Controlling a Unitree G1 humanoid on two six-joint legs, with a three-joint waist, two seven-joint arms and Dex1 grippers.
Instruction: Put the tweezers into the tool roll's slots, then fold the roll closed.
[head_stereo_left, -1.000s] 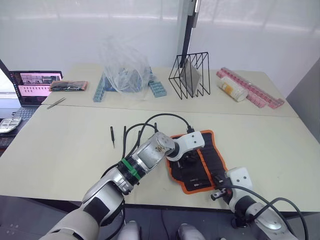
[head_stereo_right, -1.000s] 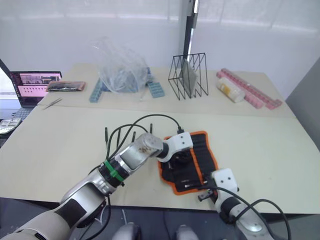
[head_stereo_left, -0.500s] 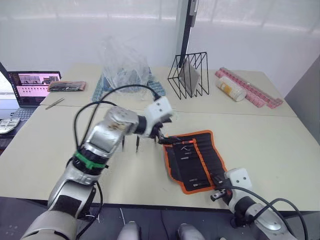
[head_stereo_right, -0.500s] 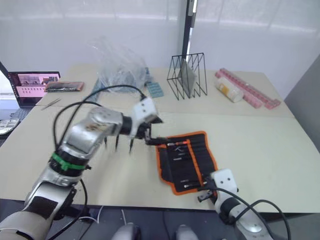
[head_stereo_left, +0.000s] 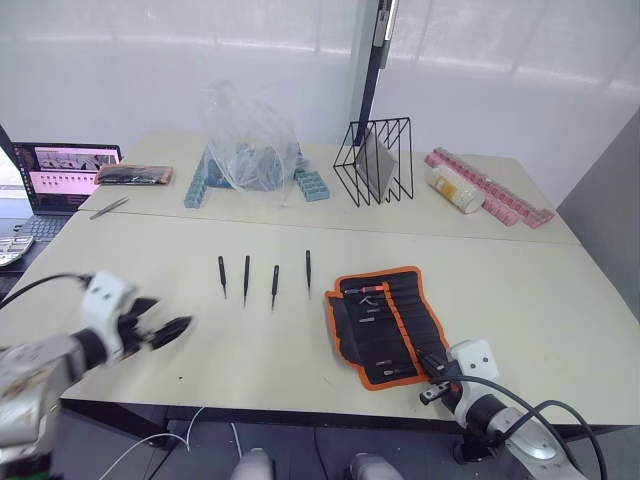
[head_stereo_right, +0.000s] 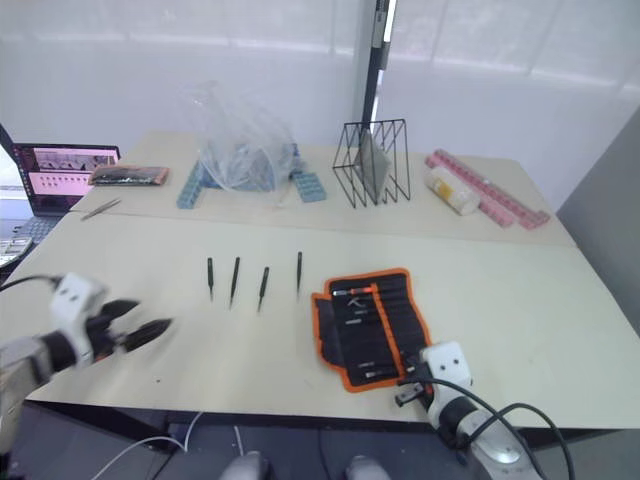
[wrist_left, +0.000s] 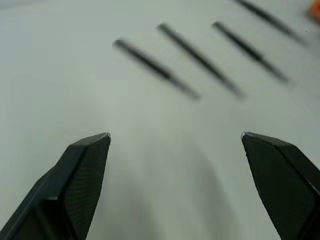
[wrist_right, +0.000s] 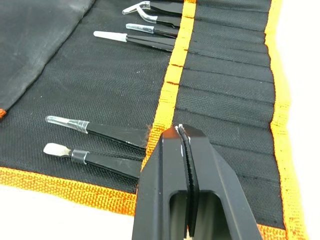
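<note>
Several slim black tweezers (head_stereo_left: 246, 279) lie side by side on the table, left of the tool roll (head_stereo_left: 385, 320). They also appear beyond the fingers as tweezers (wrist_left: 200, 60). The roll lies open, black with orange edging, and several tweezers (wrist_right: 100, 132) sit in its slots (wrist_right: 225, 100) beside the orange strip (wrist_right: 172, 80). My left gripper (head_stereo_left: 165, 330) hovers open and holding nothing over the near left of the table, well away from the tweezers. My right gripper (wrist_right: 179, 132) is shut, its tip at the orange strip near the roll's near right corner (head_stereo_left: 432, 385).
Along the far side stand a black wire rack (head_stereo_left: 376, 160), a clear plastic bag (head_stereo_left: 250, 135) over blue strips, pink strips (head_stereo_left: 495, 188) and a small bottle (head_stereo_left: 450, 187). At far left are a laptop (head_stereo_left: 68, 172), an orange-edged packet (head_stereo_left: 135, 173) and a silver tweezer (head_stereo_left: 112, 207).
My left arm has swung away from the roll, back to the near left of the table, uncovering the roll and the loose tweezers. The right gripper has stayed put.
</note>
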